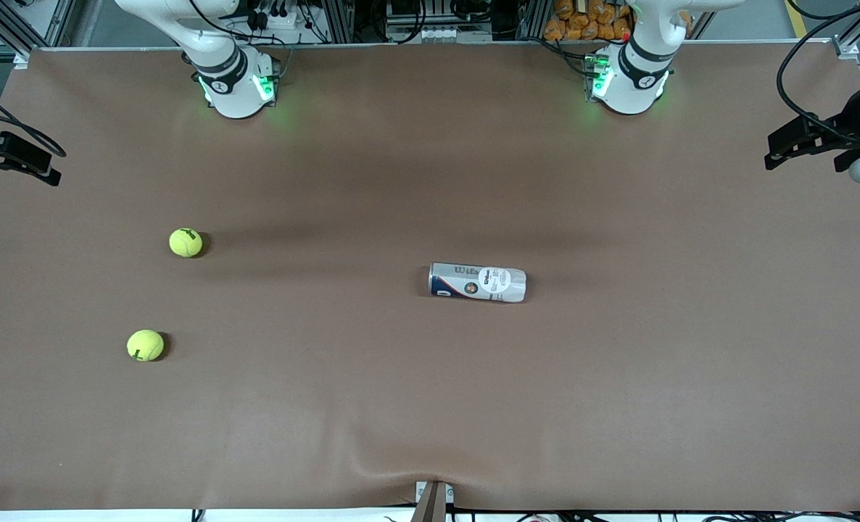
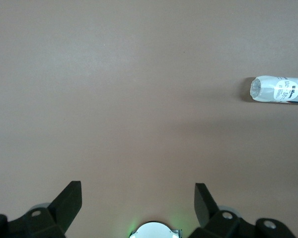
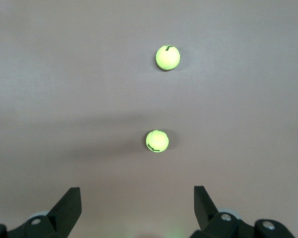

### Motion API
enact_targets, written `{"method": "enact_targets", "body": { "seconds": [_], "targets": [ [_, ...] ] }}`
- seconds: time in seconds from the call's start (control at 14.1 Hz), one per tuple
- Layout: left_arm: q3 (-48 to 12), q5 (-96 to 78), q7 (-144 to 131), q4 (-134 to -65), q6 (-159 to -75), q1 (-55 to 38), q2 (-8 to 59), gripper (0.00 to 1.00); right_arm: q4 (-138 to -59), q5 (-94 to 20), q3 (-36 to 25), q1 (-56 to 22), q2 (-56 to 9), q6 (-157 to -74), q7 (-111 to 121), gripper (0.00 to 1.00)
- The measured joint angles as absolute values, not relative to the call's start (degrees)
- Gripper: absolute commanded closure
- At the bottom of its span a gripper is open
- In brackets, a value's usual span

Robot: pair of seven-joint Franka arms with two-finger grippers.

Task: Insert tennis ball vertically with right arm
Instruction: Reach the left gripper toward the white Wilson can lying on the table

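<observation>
Two yellow tennis balls lie on the brown table toward the right arm's end: one (image 1: 185, 242) (image 3: 157, 141) closer to the robots' bases, the other (image 1: 145, 345) (image 3: 168, 57) nearer the front camera. A white and blue ball can (image 1: 478, 282) (image 2: 279, 89) lies on its side around the table's middle. My right gripper (image 3: 137, 194) hangs open and empty high over the table, close to its base, with both balls well ahead of it. My left gripper (image 2: 138, 191) waits, open and empty, high over bare table near its own base. Both grippers show in the front view.
The two arm bases (image 1: 238, 83) (image 1: 629, 76) stand along the table's edge farthest from the front camera. My black grippers hang at both ends of the table (image 1: 13, 156) (image 1: 821, 138). A small clamp (image 1: 433, 500) holds the brown cover at the edge nearest the front camera.
</observation>
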State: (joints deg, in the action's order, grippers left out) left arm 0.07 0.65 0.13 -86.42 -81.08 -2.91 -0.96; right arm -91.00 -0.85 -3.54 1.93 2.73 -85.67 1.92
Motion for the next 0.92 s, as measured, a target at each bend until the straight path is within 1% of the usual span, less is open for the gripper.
{"method": "enact_targets", "body": {
  "seconds": [0.57,0.92],
  "targets": [
    [0.0,0.7,0.1,-86.4,-81.1,-3.0,-0.9,0.0,-91.0,-0.8,-3.5,1.9,2.7,-85.7,1.9,0.0],
    [-1.4,0.6,1.2,-86.6,-81.1,-4.4,0.0,0.0,-91.0,-0.9,-3.5,1.9,2.7,-85.7,1.9,0.0]
  ]
}}
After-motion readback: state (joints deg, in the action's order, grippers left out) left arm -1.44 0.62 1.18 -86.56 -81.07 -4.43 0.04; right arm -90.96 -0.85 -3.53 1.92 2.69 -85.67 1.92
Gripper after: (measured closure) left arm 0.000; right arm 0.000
